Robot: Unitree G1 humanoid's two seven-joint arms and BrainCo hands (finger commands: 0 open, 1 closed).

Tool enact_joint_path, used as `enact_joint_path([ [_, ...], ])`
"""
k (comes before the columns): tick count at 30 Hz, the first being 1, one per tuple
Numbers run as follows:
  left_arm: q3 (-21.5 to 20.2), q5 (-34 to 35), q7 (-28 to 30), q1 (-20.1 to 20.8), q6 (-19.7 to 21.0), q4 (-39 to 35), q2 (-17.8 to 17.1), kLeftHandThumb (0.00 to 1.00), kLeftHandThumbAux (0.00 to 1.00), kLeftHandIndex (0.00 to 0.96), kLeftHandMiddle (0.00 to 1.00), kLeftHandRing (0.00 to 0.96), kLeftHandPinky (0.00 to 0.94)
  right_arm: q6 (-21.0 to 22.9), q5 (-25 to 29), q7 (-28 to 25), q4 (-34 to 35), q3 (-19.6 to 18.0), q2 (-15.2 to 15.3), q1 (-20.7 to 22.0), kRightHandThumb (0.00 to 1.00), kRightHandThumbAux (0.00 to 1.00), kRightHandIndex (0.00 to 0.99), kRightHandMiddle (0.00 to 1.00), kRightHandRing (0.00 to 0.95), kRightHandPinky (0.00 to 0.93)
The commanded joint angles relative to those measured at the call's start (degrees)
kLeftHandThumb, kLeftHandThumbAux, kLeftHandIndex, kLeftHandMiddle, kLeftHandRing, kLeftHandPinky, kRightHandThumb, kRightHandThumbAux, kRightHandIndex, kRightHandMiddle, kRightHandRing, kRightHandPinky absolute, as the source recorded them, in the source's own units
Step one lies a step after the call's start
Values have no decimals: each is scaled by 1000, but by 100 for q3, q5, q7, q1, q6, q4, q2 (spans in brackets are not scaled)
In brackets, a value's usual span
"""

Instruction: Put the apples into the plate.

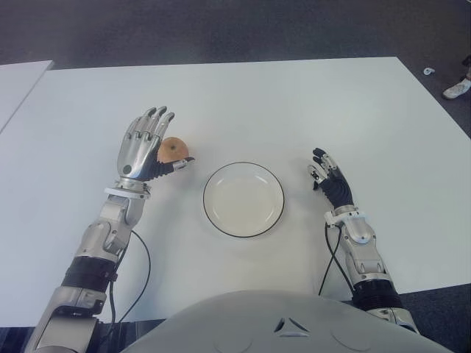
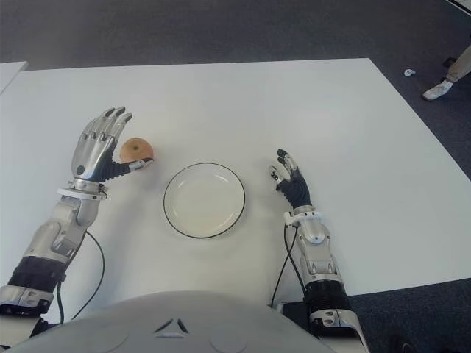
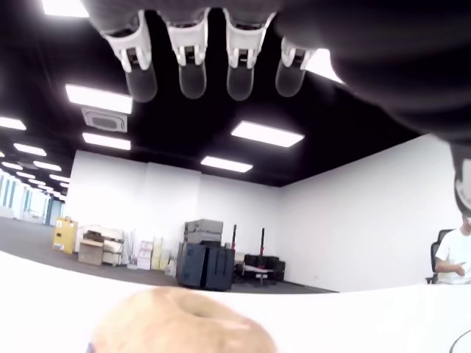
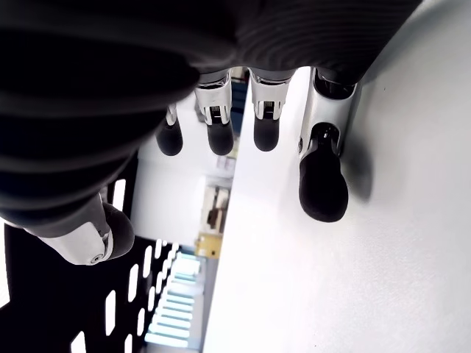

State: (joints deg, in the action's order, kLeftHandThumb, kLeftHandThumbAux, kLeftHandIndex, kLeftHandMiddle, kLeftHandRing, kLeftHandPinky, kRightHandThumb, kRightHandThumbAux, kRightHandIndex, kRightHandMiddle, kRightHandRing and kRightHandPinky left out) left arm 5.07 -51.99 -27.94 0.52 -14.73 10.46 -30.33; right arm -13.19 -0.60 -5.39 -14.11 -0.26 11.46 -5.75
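Observation:
One brownish-red apple [image 1: 174,150] sits on the white table [image 1: 294,110], left of the plate. My left hand [image 1: 166,134] is held roughly level right beside it, open, with the fingers [image 3: 191,70] stretched straight and the thumb reaching along the apple's near side. In the left wrist view the apple [image 3: 180,323] lies close under the palm, with no finger curled around it. The white plate [image 1: 243,198] with a dark rim has nothing in it and lies at the table's middle. My right hand [image 1: 322,168] shows to the right of the plate, open and holding nothing.
A second white table [image 1: 18,81] stands at the far left. Dark carpet lies beyond the far edge, with a person's shoe [image 1: 458,88] at the right. Black cables [image 1: 140,272] trail from both forearms near the front edge.

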Motion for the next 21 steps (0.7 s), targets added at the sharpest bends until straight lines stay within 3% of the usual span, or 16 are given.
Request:
enact_joint_path([
  [1,80,206,296,223,41,430,-165,240,334,56,47,0,0,517,-90,-90,-434,127,-75,-469,78,499,0,0,0,0],
  [21,389,763,507,1023,-202,1562,-277,251,370,103,86,75,107,354,-72,-124,-570,113,-8,-491,101,496,0,0,0,0],
])
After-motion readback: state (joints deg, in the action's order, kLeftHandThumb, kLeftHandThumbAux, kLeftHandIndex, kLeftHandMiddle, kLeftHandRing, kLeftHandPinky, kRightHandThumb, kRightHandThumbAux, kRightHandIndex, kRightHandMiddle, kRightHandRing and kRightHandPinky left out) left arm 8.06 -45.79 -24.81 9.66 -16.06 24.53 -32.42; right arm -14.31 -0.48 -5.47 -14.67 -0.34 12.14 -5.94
